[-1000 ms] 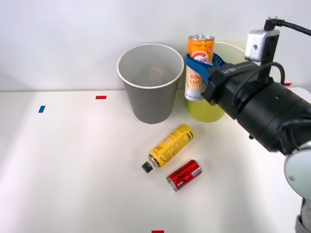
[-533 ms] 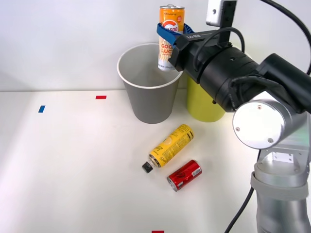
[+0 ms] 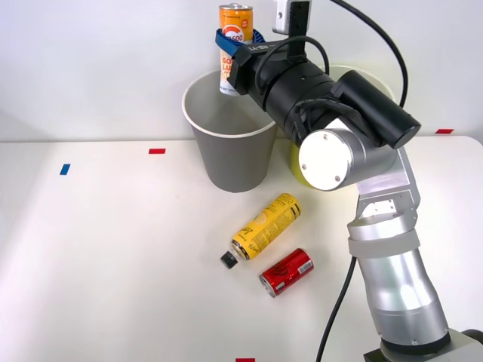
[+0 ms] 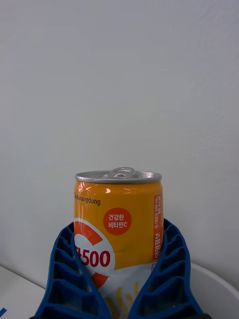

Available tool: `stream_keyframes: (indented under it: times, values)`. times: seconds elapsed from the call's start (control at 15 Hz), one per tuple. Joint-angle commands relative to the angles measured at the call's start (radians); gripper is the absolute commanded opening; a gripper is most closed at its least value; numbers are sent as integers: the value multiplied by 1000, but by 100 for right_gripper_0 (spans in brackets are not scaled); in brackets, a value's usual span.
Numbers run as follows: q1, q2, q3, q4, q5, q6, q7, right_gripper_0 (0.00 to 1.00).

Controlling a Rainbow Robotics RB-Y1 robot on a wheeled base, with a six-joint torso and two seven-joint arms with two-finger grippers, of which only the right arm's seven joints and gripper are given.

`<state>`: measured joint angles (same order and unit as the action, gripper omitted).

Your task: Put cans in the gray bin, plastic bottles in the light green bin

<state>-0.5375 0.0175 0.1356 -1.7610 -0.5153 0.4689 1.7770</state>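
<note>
My right gripper [image 3: 232, 45] is shut on the orange-and-white can [image 3: 235, 24], which stands upright above the back rim of the gray bin [image 3: 230, 154]. In the right wrist view the can [image 4: 118, 219] sits between my blue ribbed fingers [image 4: 67, 271]. The light green bin [image 3: 311, 175] stands right of the gray one, mostly hidden behind my arm. On the table in front of the bins lie the yellow black-capped plastic bottle [image 3: 265, 228] and the red can [image 3: 287, 271], side by side on their sides.
Small red tape marks [image 3: 156, 151] and a blue one [image 3: 64, 169] lie on the white table [image 3: 113, 256]. A white wall [image 3: 90, 60] rises right behind the bins. The arm's wrist [image 3: 336, 154] hangs over the light green bin.
The gripper has carried the orange-and-white can back and to the left, from in front of the light green bin to above the gray bin's back rim.
</note>
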Motion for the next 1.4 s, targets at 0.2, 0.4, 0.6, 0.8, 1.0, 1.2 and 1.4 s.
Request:
stream_keyframes:
  times: [0.2,0.4,0.6,0.8,1.0,1.2,1.4]
  values:
    - [-110,0,72,324,23,-346,1,0]
    - [-137,0,85,379,28,-389,4,0]
    - [-136,0,87,379,29,-414,5,20]
    - [-137,-11,113,379,29,-467,10,100]
    - [-136,-77,156,377,28,-510,7,100]
    - [-134,-208,223,354,11,-566,-7,100]
    - [-70,-343,234,207,5,-558,-14,100]
